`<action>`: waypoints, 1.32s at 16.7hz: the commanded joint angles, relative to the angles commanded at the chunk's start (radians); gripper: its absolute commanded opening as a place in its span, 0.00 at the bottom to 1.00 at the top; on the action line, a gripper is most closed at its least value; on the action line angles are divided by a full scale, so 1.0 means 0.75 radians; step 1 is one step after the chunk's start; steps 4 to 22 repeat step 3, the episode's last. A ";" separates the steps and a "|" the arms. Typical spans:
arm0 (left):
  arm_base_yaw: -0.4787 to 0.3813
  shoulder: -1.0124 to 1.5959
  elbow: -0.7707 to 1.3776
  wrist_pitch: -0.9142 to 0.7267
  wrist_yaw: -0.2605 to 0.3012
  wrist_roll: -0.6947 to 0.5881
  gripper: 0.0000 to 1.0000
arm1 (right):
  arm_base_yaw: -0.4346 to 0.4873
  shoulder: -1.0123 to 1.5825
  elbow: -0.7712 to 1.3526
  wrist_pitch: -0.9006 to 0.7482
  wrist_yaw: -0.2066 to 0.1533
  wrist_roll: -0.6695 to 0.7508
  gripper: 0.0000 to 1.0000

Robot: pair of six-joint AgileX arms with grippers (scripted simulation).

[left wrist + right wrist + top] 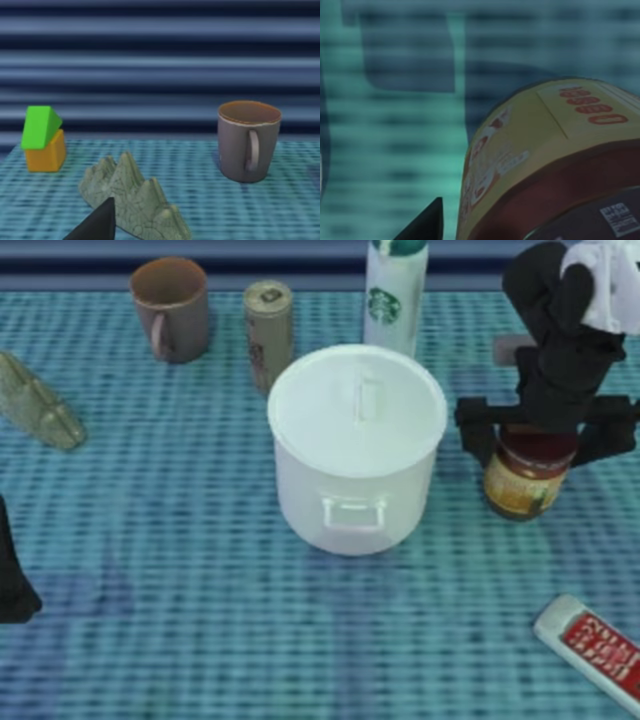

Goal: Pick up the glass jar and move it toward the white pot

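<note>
The glass jar (525,480) stands on the table just right of the white pot (355,445), showing a dark lid, brown contents and a yellow-orange label. My right gripper (545,435) is straight above it, open, with one finger on each side of the lid and wider than the jar. In the right wrist view the jar (545,160) fills the corner, and a gap shows between it and one black fingertip (427,222). My left gripper (12,585) is parked at the table's left edge, open and holding nothing.
Behind the pot stand a brown mug (172,308), a tan can (269,330) and a tall white Starbucks bottle (395,295). A grey-green ridged object (38,402) lies at far left. A white and red tube (595,650) lies at front right. Green (40,127) and orange (46,154) blocks show in the left wrist view.
</note>
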 joint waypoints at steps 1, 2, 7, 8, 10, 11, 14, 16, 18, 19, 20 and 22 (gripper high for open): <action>0.000 0.000 0.000 0.000 0.000 0.000 1.00 | 0.000 0.000 0.000 0.000 0.000 0.000 1.00; 0.000 0.000 0.000 0.000 0.000 0.000 1.00 | 0.000 0.000 0.000 0.000 0.000 0.000 1.00; 0.000 0.000 0.000 0.000 0.000 0.000 1.00 | 0.000 0.000 0.000 0.000 0.000 0.000 1.00; 0.000 0.000 0.000 0.000 0.000 0.000 1.00 | 0.000 0.000 0.000 0.000 0.000 0.000 1.00; 0.000 0.000 0.000 0.000 0.000 0.000 1.00 | 0.000 0.000 0.000 0.000 0.000 0.000 1.00; 0.000 0.000 0.000 0.000 0.000 0.000 1.00 | 0.000 0.000 0.000 0.000 0.000 0.000 1.00; 0.000 0.000 0.000 0.000 0.000 0.000 1.00 | 0.000 0.000 0.000 0.000 0.000 0.000 1.00; 0.000 0.000 0.000 0.000 0.000 0.000 1.00 | 0.000 0.000 0.000 0.000 0.000 0.000 1.00; 0.000 0.000 0.000 0.000 0.000 0.000 1.00 | 0.000 0.000 0.000 0.000 0.000 0.000 1.00; 0.000 0.000 0.000 0.000 0.000 0.000 1.00 | 0.000 0.000 0.000 0.000 0.000 0.000 1.00; 0.000 0.000 0.000 0.000 0.000 0.000 1.00 | 0.000 0.000 0.000 0.000 0.000 0.000 1.00; 0.000 0.000 0.000 0.000 0.000 0.000 1.00 | 0.000 0.000 0.000 0.000 0.000 0.000 1.00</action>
